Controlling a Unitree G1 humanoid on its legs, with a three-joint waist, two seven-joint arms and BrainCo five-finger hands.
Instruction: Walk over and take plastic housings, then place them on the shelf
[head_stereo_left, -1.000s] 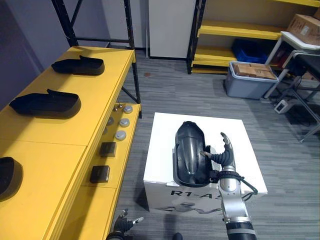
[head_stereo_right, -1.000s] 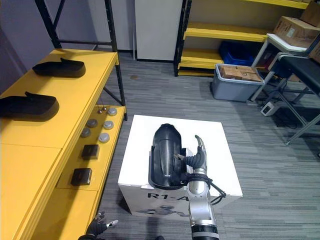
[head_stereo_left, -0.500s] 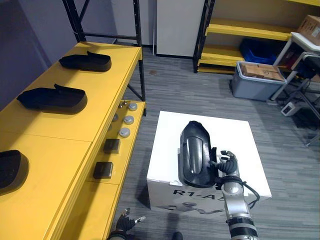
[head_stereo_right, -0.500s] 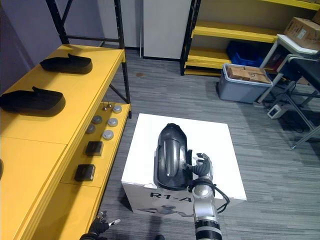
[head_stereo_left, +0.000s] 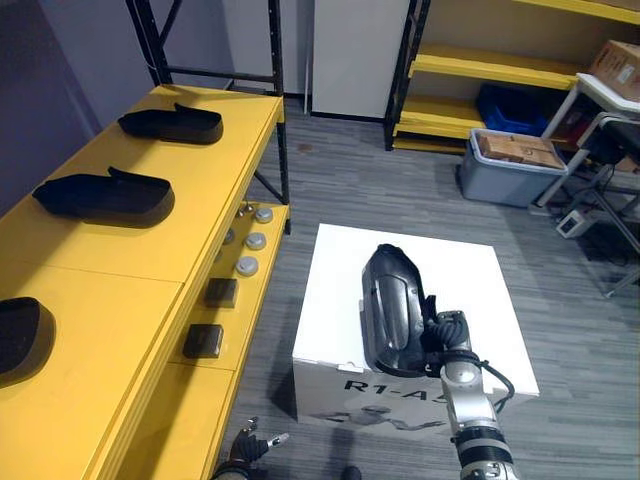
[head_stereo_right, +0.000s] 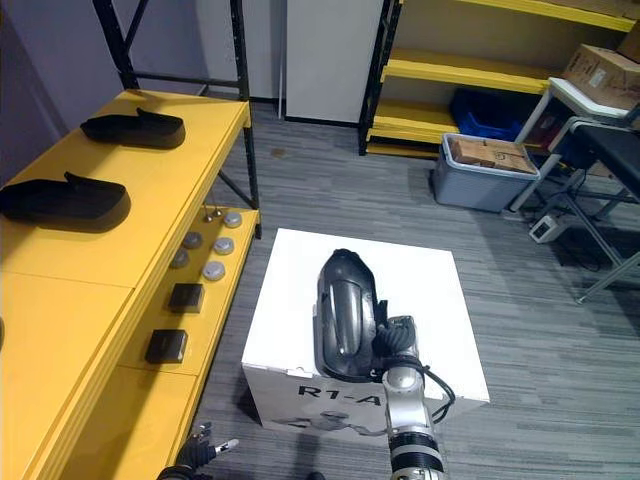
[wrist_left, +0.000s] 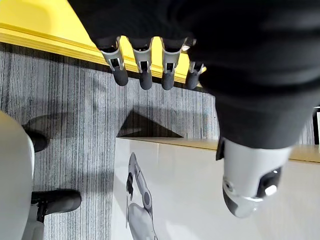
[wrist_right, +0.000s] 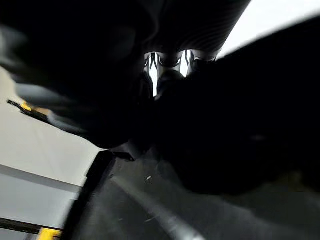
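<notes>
Right robot hand clamped on right edge of black plastic housing atop white box.

On the white box, one long black housing. On the yellow shelf top, three more black housings in a row, well apart. On the low yellow ledge, small round caps and two dark blocks. On the grey floor, a grey bin.

Black lettering stands on the white box's front.
</notes>
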